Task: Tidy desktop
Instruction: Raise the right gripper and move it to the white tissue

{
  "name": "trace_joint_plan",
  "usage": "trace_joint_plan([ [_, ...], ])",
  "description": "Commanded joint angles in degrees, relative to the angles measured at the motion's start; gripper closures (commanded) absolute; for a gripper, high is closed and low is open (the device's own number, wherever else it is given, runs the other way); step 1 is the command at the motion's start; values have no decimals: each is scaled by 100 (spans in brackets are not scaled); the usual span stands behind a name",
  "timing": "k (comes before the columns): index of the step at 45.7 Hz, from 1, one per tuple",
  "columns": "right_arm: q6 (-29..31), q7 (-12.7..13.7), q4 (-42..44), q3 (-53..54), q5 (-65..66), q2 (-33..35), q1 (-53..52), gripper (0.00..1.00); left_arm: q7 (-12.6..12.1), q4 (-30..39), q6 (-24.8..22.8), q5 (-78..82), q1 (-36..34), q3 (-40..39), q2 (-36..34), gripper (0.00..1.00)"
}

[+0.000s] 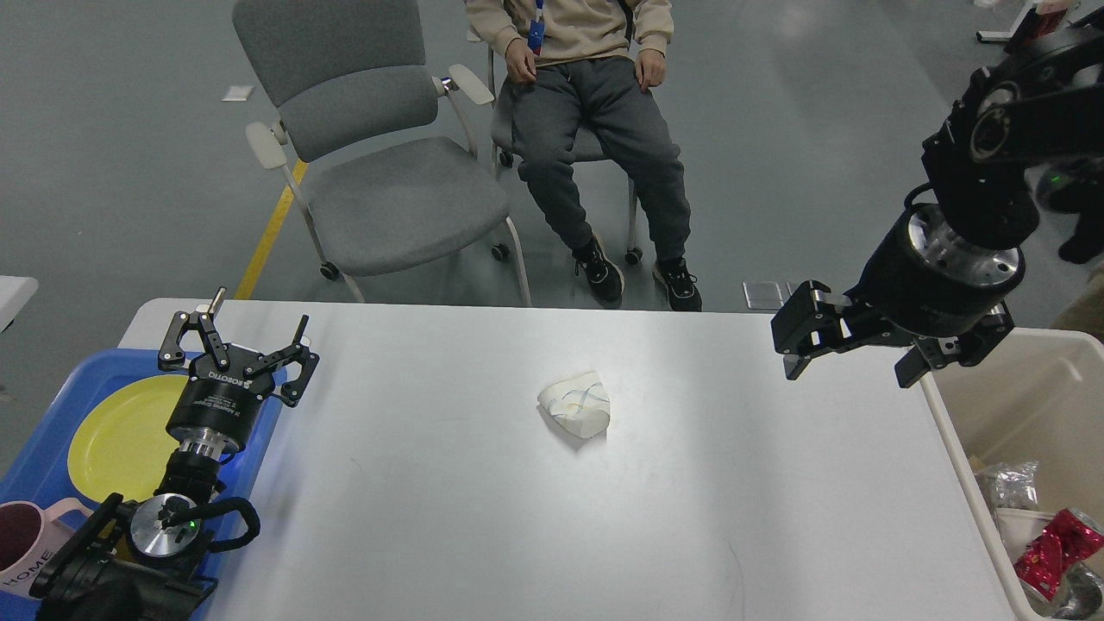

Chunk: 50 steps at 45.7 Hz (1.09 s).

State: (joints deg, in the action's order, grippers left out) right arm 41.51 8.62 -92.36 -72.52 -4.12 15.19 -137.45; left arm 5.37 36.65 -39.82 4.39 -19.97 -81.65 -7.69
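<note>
- One white desktop [431, 517] fills the foreground.
- One crumpled white paper [576, 404] lies at its centre.
- Two grippers: left gripper [246, 332] over the blue tray [52, 431], fingers apart; right gripper [854, 354], fingers apart, empty.

We note a crumpled white paper wad [576, 404] lying mid-way on the large white rectangular desktop [448, 517]. A blue plastic tray [52, 405] sits at its left edge, a beige plastic bin [1035, 388] at its right.
</note>
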Motion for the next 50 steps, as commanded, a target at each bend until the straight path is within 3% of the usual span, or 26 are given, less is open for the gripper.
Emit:
trace_joint_plan([
  [1, 24, -1, -1, 10, -1, -16, 17, 0, -1, 0, 0, 0, 1, 0, -4, 4],
  [38, -72, -18, 51, 115, -10, -359, 500, 0, -10, 0, 0, 0, 1, 0, 4, 4],
  [50, -1451, 17, 473, 782, -211, -288, 1413, 0, -10, 0, -9, 0, 1, 0, 4, 4],
])
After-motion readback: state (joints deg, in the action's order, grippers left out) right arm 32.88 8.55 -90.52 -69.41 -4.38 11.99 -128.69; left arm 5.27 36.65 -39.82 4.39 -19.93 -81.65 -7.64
